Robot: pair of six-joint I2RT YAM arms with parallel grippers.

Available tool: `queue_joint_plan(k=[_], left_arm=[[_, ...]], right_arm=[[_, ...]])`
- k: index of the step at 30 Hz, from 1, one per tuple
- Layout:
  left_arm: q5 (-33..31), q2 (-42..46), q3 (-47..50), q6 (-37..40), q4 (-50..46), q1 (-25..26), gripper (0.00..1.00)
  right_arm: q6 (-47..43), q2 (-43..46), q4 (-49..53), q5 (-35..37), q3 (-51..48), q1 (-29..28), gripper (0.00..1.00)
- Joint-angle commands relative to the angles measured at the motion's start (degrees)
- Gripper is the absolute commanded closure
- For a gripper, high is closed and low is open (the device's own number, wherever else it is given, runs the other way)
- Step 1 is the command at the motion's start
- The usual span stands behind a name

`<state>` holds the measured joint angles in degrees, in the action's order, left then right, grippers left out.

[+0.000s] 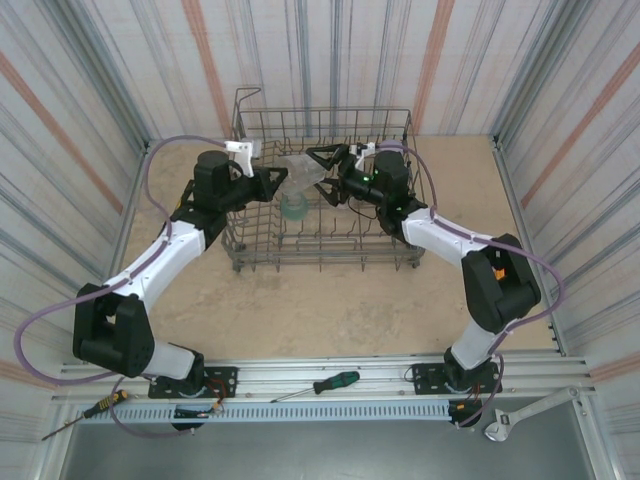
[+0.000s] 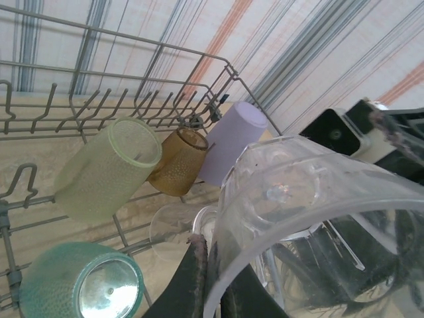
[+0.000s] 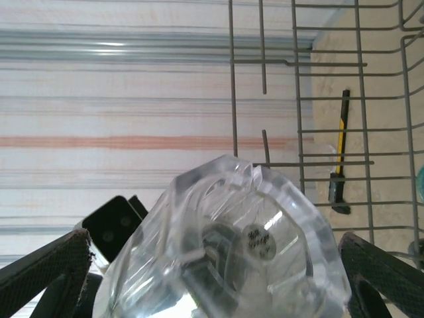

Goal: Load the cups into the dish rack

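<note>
One clear cup (image 1: 303, 168): your left gripper (image 1: 284, 180) pinches rim over rack (image 1: 320, 262); right gripper (image 1: 322, 174), fingers spread, flanks base, likely for handover.

Walls (image 1: 90, 110) on three sides, beyond the fingers (image 1: 266, 183) and out to either flank: vertical grey-blue and white stripes, a few orange-red. Tabletop (image 1: 300, 310) beige, marbled, matte. Near side of the fingers: aluminium rail (image 1: 560, 372) along the edge, green-handled screwdriver (image 1: 338, 381) lying on it. Light even, shadows soft.
</note>
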<state>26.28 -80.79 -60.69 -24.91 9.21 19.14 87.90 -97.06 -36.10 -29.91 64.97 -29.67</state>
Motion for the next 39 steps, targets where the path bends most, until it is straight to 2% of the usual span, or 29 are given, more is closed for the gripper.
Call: queue_joint_plan(k=[1, 4, 7, 17, 22, 24, 26, 28, 33, 39], left_arm=[[2.35, 0.29, 0.57, -0.17, 5.03, 0.29, 1.00], [2.89, 0.29, 1.09, -0.38, 6.53, 0.33, 1.00], [3.43, 0.08, 1.07, -0.24, 6.70, 0.29, 1.00], [5.89, -1.72, -2.37, 1.08, 1.59, 0.04, 1.00], [5.27, -1.34, -3.79, 1.53, -1.45, -0.35, 0.91], [2.75, -1.50, -6.01, 2.63, -6.53, -0.40, 0.90], [2.97, -1.74, -8.92, 4.58, -11.54, -0.67, 0.78], [3.25, -1.42, -9.55, 5.01, -12.58, -0.89, 0.76], [2.60, 0.57, -8.65, 4.61, -12.67, -1.75, 0.71], [-2.94, 3.80, -9.64, 6.70, -17.93, -2.00, 0.54]], right_arm=[[3.78, -1.59, -4.46, -1.19, 2.00, -0.61, 0.04], [5.62, -2.28, -6.61, -1.06, 1.99, -0.65, 0.09], [6.95, -2.77, -8.24, -0.78, 1.83, -0.65, 0.19], [9.16, -3.22, -12.07, -0.75, 1.34, -0.86, 0.55], [9.01, -2.49, -11.93, -0.53, 1.25, -0.74, 0.67], [8.90, -2.42, -11.73, -0.50, 1.44, -0.57, 0.70], [8.86, -2.50, -11.80, -0.49, 1.78, -0.42, 0.75], [8.76, -2.60, -11.66, -0.46, 2.30, -0.26, 0.80], [7.00, -2.59, -8.76, -0.95, 4.49, 0.30, 0.85], [4.03, -2.71, -3.72, -0.98, 7.11, 1.28, 0.86]])
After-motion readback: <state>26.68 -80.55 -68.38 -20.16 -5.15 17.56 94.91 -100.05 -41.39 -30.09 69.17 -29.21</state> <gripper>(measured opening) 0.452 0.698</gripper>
